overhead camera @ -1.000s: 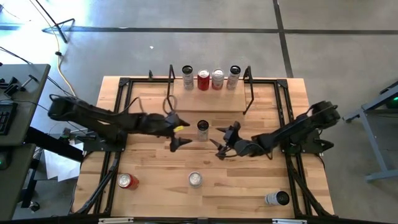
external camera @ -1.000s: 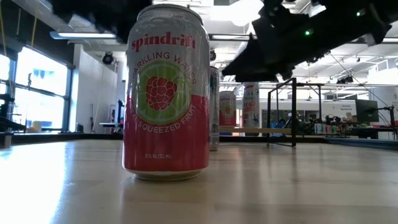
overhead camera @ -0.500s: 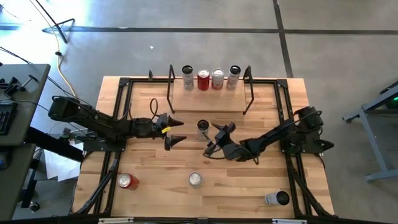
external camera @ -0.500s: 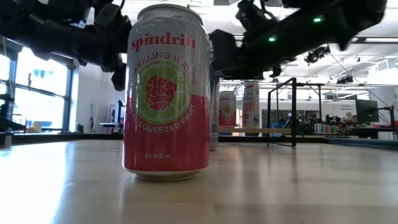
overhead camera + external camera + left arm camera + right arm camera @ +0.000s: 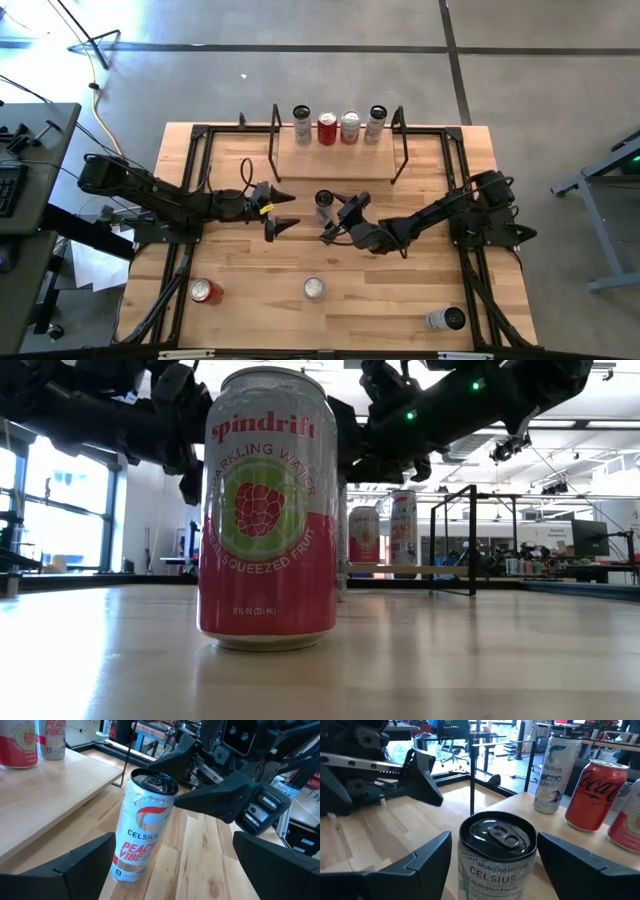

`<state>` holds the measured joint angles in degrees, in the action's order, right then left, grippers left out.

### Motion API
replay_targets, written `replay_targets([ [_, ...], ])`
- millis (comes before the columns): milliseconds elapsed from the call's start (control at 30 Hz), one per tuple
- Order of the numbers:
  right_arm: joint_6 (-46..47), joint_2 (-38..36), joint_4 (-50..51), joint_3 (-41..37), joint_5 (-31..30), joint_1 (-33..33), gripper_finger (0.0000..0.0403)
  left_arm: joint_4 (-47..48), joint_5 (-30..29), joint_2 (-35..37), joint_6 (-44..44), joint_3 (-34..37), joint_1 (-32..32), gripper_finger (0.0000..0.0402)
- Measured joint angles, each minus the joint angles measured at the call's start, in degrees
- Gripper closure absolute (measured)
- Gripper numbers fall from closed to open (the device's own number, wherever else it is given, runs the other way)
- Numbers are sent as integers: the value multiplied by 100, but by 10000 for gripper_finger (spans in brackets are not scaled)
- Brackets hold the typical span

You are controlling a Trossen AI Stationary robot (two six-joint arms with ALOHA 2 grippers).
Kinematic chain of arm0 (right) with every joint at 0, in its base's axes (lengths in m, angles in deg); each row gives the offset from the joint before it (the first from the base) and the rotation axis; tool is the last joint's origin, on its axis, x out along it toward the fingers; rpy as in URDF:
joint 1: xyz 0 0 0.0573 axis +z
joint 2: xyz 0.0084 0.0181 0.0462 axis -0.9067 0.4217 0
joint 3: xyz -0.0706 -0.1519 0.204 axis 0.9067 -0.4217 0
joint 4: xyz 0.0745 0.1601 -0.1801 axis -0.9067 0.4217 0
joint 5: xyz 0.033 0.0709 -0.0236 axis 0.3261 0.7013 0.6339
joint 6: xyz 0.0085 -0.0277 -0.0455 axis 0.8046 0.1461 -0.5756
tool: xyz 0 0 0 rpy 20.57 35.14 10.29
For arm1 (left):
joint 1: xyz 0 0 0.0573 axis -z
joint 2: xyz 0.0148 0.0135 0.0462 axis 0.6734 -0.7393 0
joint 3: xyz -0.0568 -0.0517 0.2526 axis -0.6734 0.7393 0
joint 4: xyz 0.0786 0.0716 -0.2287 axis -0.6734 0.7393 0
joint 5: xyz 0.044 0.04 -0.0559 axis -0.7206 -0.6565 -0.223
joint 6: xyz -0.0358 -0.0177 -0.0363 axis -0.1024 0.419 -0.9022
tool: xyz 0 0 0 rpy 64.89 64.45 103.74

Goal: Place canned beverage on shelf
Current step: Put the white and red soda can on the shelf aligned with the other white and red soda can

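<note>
A tall Celsius can (image 5: pixel 325 203) stands upright on its base at the table's middle, in front of the shelf (image 5: pixel 335 152), a low light-wood board between black end frames. My right gripper (image 5: pixel 330 216) is open and comes level from the table's right. Its two fingers stand close on either side of the can (image 5: pixel 497 855) near its top, with no plain touch. My left gripper (image 5: pixel 286 208) is open and empty, a little to the can's left. In the left wrist view the can (image 5: pixel 142 830) stands ahead of the left fingers.
Several cans (image 5: pixel 338 126) stand in a row along the shelf's far side. A red can (image 5: pixel 206 291) and a Spindrift can (image 5: pixel 314 288) stand near the front edge, and another can (image 5: pixel 445 319) is at the front right. The Spindrift can (image 5: pixel 266 510) fills the low view.
My right gripper has gone toward the table's left and a little toward the far edge, up to the Celsius can, so its open fingers now stand on either side of it. My left gripper has drawn back a little toward the table's left edge. The can has shifted slightly toward the table's left.
</note>
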<state>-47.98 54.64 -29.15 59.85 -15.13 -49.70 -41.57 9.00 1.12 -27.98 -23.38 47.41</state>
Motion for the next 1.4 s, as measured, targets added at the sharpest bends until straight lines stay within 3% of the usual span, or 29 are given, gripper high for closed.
replay_targets([
  [167,52,0,-8,0,47,-64,125,6,-1,-9,6,-1,-4,9],
  [433,-651,-90,315,-4,827,-224,126,-17,-2,-523,100,-4,-295,9],
  [800,-1039,-1026,2012,-4,1548,-248,126,-824,68,-1366,2,-8,-363,9],
  [1000,-1052,-1559,2638,-160,1512,-313,130,-1100,-116,-1550,214,-9,-444,9],
  [1200,-677,-1659,2095,-739,1560,-237,170,-1143,-357,-1744,316,-9,-525,9],
  [1400,-585,-1629,776,-1345,2155,-38,256,-1222,-358,-1881,536,-9,-592,9],
])
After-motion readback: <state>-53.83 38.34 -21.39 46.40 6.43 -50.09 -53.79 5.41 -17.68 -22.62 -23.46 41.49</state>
